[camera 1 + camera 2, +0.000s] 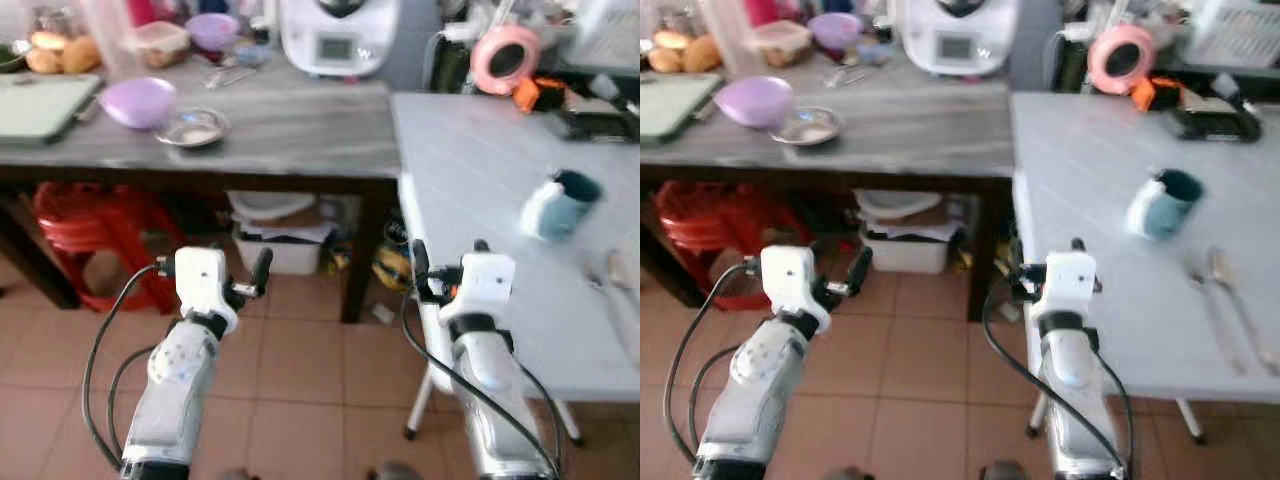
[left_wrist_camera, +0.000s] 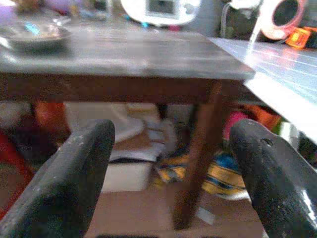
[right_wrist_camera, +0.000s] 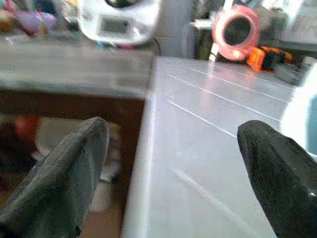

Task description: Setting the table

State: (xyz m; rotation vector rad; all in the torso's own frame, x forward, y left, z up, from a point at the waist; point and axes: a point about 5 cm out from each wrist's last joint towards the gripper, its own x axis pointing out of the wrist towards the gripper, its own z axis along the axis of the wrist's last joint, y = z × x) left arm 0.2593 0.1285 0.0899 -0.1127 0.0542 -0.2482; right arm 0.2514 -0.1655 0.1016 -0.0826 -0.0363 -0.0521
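A teal and white mug (image 1: 558, 205) stands upright on the white table (image 1: 480, 170) at the right. Beside it, toward the table's near edge, lie a spoon and another piece of cutlery (image 1: 1223, 290). On the grey wooden table (image 1: 290, 130) at the left are a purple bowl (image 1: 138, 101) and a small metal plate (image 1: 192, 127). My left gripper (image 1: 212, 260) hangs open over the tiled floor in front of the wooden table. My right gripper (image 1: 450, 255) is open at the white table's near corner, holding nothing. In the wrist views both pairs of fingers (image 2: 74, 183) (image 3: 64, 173) stand wide apart.
A white kitchen appliance (image 1: 338, 35), a cutting board (image 1: 40, 105), bread and containers crowd the back of the wooden table. Red stools (image 1: 90, 225) and boxes (image 1: 275, 235) sit underneath. A pink round device (image 1: 505, 57) and dark tools line the white table's far end.
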